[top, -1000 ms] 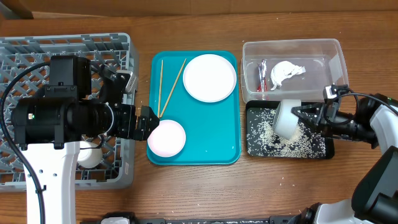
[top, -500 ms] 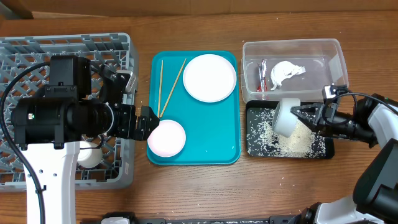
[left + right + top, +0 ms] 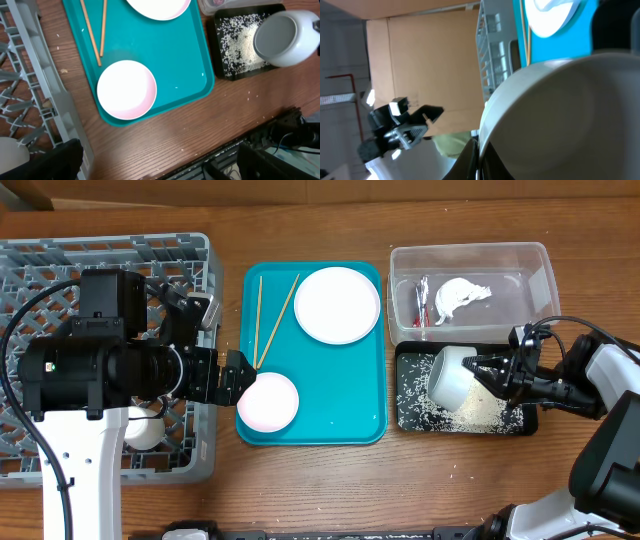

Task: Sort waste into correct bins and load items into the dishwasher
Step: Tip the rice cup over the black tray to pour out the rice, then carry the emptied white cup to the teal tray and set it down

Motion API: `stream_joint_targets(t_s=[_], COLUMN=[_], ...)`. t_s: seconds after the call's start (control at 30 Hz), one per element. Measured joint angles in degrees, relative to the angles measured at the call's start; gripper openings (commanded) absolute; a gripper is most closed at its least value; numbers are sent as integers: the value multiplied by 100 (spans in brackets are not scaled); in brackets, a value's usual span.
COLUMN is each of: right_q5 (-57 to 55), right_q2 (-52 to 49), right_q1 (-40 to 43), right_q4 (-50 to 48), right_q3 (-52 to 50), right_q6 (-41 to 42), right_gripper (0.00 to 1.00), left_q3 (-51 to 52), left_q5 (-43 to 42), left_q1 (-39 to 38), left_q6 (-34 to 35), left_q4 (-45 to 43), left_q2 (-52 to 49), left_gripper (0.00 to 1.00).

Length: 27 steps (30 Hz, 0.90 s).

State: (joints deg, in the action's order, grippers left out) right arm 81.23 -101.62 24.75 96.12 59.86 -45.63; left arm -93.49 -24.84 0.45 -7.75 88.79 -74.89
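Observation:
My right gripper [image 3: 492, 370] is shut on the rim of the grey-green bowl [image 3: 451, 378], which hangs tilted on its side over the black tray [image 3: 408, 408]. Loose rice [image 3: 478, 412] lies in that tray. In the right wrist view the fingers [image 3: 470, 159] pinch the bowl [image 3: 560, 115] wall. The clear tub [image 3: 535, 272] holds the red wrapper [image 3: 422, 301] and white napkin [image 3: 461, 297]. My left gripper [image 3: 237, 376] is open beside the pink bowl [image 3: 268, 402], nothing between its fingers [image 3: 57, 161]. The plate [image 3: 337, 304] and chopsticks [image 3: 262, 320] lie on the teal tray [image 3: 345, 395].
The grey dish rack [image 3: 40, 270] fills the left side, partly under my left arm, with a white cup [image 3: 142, 432] inside. The left wrist view shows the pink bowl [image 3: 126, 90], the rice tray [image 3: 237, 42] and the table's front edge.
My right gripper has shifted the grey-green bowl slightly left and turned it, so its mouth shows more. The left arm has not moved.

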Motion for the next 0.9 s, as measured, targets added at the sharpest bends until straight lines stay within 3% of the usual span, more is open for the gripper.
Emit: stream_joint_targets(t_s=[0.2, 0.37, 0.63, 0.77, 0.9], right_q5=[-175, -483, -1390, -2286, -3912], right_q2=[55, 55, 52, 55, 85], right_q1=[-188, -195, -866, -1757, -2935], right_q4=[-369, -1340, -546, -612, -1558], right_q3=[0, 11, 951, 1725, 2013], right_q6=[-743, -107, 472, 1196, 2684], right_gripper=[4, 4, 4, 4, 4], left_q3=[0, 0, 0, 0, 0], left_q5=[2, 2, 0, 2, 2], left_q1=[0, 0, 0, 0, 0], left_q6=[0, 2, 2, 0, 0], left_q4=[-4, -7, -2, -4, -4], left_q2=[0, 0, 0, 0, 0], left_gripper=[100, 100, 100, 100, 100])
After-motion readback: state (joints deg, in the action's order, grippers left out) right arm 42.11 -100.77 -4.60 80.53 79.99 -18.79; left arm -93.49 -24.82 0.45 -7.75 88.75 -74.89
